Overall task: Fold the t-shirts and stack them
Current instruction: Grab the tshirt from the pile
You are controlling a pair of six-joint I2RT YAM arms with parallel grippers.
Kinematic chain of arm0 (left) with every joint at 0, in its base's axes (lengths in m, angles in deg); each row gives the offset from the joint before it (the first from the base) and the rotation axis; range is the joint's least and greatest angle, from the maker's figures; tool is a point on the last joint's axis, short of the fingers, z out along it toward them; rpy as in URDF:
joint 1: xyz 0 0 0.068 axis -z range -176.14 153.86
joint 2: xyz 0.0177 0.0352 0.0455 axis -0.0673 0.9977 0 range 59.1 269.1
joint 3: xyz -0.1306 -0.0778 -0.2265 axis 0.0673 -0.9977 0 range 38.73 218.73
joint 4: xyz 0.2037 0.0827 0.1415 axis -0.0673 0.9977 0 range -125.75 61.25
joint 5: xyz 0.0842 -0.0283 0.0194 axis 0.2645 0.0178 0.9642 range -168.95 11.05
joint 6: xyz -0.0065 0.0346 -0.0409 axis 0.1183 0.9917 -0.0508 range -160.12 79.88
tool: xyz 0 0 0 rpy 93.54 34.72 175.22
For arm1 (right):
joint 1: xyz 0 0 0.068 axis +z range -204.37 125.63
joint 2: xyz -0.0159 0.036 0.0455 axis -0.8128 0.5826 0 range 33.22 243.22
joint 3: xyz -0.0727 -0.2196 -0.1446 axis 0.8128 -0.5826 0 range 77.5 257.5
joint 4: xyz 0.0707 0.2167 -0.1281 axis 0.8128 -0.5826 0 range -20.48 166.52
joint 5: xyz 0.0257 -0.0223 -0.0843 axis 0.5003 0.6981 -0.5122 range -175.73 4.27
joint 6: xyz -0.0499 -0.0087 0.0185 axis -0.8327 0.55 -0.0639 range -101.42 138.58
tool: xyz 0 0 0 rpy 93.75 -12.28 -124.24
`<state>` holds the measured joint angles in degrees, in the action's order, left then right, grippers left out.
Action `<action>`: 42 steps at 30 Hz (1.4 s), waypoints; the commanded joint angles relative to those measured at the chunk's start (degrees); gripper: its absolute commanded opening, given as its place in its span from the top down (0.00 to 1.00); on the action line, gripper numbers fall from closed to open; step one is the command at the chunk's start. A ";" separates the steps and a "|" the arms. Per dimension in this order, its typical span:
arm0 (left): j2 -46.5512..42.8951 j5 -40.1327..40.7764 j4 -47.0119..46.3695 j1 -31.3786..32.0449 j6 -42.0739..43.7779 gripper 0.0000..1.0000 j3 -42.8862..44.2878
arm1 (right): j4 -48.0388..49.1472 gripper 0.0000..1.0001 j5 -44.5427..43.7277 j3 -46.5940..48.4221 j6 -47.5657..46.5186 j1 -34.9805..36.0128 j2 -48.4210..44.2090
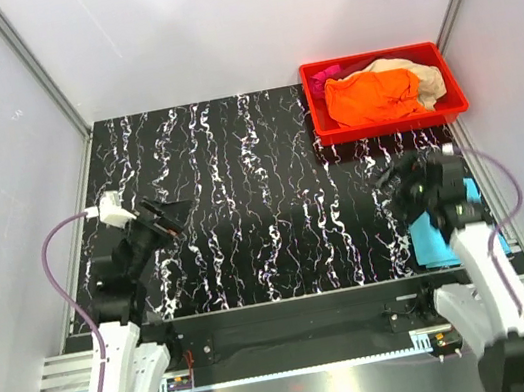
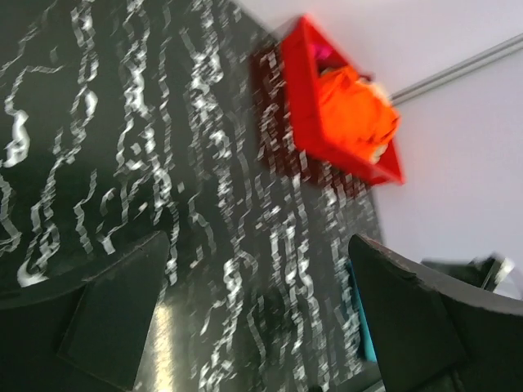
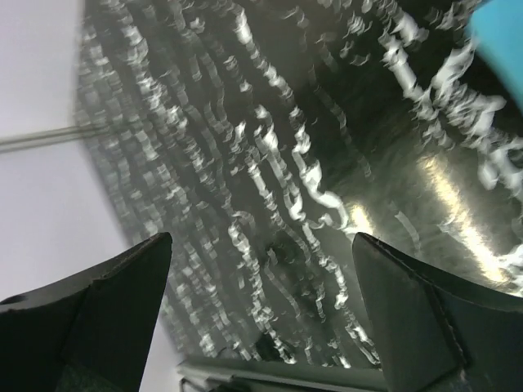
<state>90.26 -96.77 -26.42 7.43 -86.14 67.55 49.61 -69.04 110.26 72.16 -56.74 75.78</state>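
- Your left hand (image 1: 170, 215) hovers over the left side of the black, white-veined marble-pattern worktop (image 1: 244, 209). Its two dark fingers are spread wide with nothing between them.
- Your right hand (image 1: 397, 182) hangs over the right side of the worktop, its fingers likewise spread wide and holding nothing.
- Look to the far right corner of the worktop for the red rectangular plastic bin (image 1: 391, 122), which holds three of the shirts.
- Uppermost in the bin lies the bright orange cloth t-shirt (image 1: 379, 96), crumpled and filling most of it.
- Touching it on the right side of the same bin is the beige cloth t-shirt (image 1: 426, 76), bunched up.
- You see the magenta cloth t-shirt (image 1: 324, 75) only as a small patch at the bin's far left corner, partly under the orange one.
- You find the light blue cloth t-shirt (image 1: 435, 239) flat on the worktop at its near right edge, well apart from the bin. Your right arm hides part of it, so you cannot tell how it is folded.
- Both wrist views are blurred.
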 commanded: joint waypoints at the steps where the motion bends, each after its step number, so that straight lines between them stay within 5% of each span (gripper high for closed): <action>1: -0.48 1.71 5.70 -0.23 7.34 0.01 5.28 | -8.03 0.00 -10.60 12.83 -9.46 -0.09 13.09; 10: 6.99 15.53 26.62 -1.11 11.29 0.01 19.43 | -2.44 0.08 -15.28 48.51 -18.78 -0.35 50.56; 15: 6.55 8.88 25.31 -1.38 19.81 0.01 21.37 | -2.96 0.45 -14.41 72.33 -17.03 -0.44 69.47; 18: 7.16 2.11 23.38 -1.55 22.54 0.01 21.11 | -1.48 0.43 -12.22 82.10 -14.12 -0.35 78.97; 20: 7.60 -1.68 22.15 -1.73 23.17 0.01 20.58 | 2.47 0.32 -11.24 86.31 -12.64 0.00 83.63; 24: 8.31 -1.95 23.02 -1.99 24.83 0.01 20.75 | 3.45 0.37 -10.36 91.25 -7.10 0.44 89.00; 28: 8.48 0.07 24.60 -2.34 26.42 0.01 20.75 | 6.69 0.56 -11.76 88.72 -5.07 1.84 89.01; 42: 9.27 -1.60 23.11 -2.34 26.51 0.01 19.87 | 6.53 0.56 -10.97 91.53 0.29 4.48 92.09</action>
<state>99.46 -96.58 -1.14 5.36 -60.88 86.72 55.84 -80.08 199.11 70.65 -54.05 167.58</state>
